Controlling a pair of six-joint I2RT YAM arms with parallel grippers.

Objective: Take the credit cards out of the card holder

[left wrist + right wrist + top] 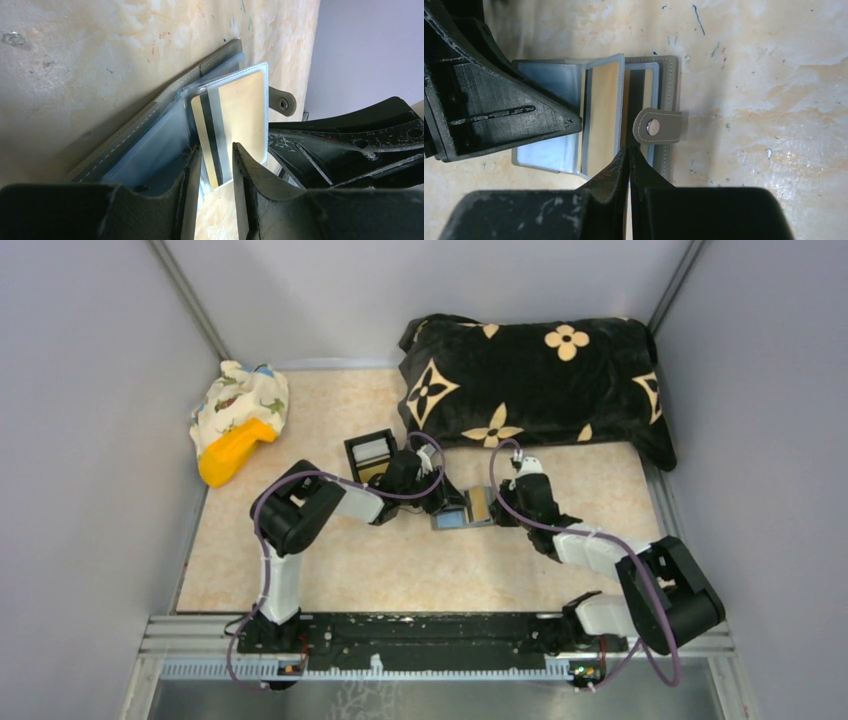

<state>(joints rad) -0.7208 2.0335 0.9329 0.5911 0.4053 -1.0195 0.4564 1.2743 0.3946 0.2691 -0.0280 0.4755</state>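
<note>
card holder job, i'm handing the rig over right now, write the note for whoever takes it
Left gripper: jaws apart astride the clear leaf that holds the gold card; cannot tell if it pinches.
Right gripper: shut, tips down at the card holder beside its snap tab.
Things: holder lies open on the table between both arms; a second card sits in the pocket behind the tab.
Done: holder open, one leaf raised.
Left: both cards are in their sleeves; pull each out.
</note>
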